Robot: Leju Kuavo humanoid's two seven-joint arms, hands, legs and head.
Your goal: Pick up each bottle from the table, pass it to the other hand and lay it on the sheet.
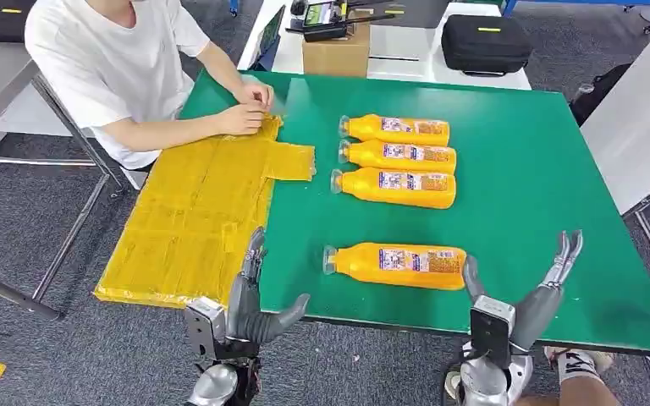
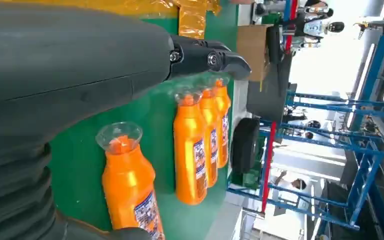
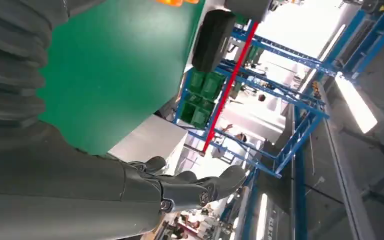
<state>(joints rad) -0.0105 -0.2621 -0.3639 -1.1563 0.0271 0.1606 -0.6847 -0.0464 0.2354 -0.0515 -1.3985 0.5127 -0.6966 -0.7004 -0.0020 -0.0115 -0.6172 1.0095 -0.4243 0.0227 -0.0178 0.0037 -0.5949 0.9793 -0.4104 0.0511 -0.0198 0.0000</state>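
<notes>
Both hands spread, nothing held.
Nearest bottle [image 1: 396,266] lies just left of the right hand [image 1: 525,292]; lying sideways, it could roll off the worktop [image 1: 525,169] if nudged.

bottles [image 1: 398,161] | labels printed; too small to read | no other text

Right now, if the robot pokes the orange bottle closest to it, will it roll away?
The nearest bottle lies on its side on the smooth green table, so it would probably roll. It looks full of orange liquid, so likely heavy. Its glossy plastic may be slippery.
</notes>
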